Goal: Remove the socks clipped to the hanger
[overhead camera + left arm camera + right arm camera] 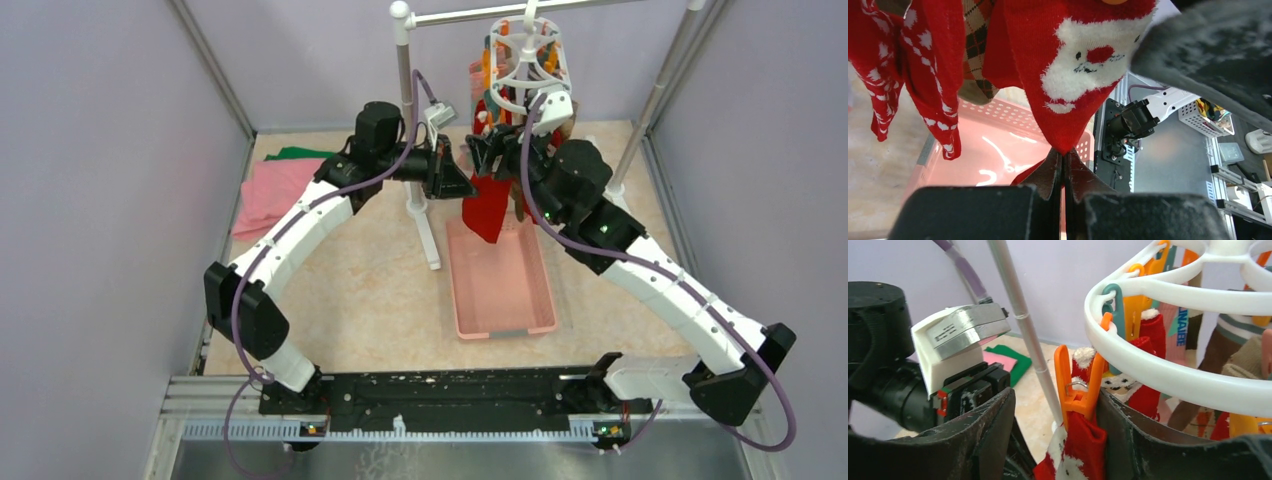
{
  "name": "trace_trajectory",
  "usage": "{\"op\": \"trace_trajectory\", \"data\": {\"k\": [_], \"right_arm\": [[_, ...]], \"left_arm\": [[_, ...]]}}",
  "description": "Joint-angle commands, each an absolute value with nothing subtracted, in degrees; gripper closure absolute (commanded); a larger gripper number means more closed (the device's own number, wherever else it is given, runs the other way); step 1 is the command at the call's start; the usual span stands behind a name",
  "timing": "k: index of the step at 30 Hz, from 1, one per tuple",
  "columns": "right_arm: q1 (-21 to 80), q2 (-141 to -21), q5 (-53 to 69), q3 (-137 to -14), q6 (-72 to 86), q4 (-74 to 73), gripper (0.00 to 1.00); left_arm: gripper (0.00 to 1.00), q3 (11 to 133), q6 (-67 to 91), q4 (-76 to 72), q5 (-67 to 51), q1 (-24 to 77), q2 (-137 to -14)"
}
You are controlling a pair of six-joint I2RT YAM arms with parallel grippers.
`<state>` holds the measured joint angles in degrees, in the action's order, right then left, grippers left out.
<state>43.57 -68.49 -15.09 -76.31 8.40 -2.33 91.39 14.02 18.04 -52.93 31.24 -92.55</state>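
Count: one Santa sock (1068, 60) clamped in left jaws | one orange peg (1078, 385) between spread right jaws

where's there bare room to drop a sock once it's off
The pink basket is bare in its near half, as is the tabletop between it and the left arm. Under the hanger it is crowded: left gripper, right gripper, hanging socks.
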Motion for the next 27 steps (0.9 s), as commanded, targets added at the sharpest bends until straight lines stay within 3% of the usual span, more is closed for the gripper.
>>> {"op": "trace_trajectory", "data": {"k": [1,12,17,21,27], "right_arm": [[44.74,-68.51,-22.7,-79.86,3.13,2.37,0.43],[44.78,-69.38,-22.96,-82.71,0.24,1.64,0.58],[44.81,-70.59,-23.26,-84.2,-1.57,1.78,0.6],[44.67,-71.76,-22.84,-85.13,-1.29,1.34,0.7],[44.63,-71.72,-22.0,-85.35,0.86,0.42,0.95]], "left_arm": [[1.0,93.79,13.4,17.23,-51.79,31.62,-92.6],[1.0,93.63,13.1,17.84,-51.39,31.78,-92.69],[1.0,93.37,12.67,17.84,-51.09,31.75,-92.53],[1.0,93.34,12.52,17.84,-50.87,31.81,-92.85],[1.0,93.31,11.07,18.09,-49.7,31.78,-93.22]]}}
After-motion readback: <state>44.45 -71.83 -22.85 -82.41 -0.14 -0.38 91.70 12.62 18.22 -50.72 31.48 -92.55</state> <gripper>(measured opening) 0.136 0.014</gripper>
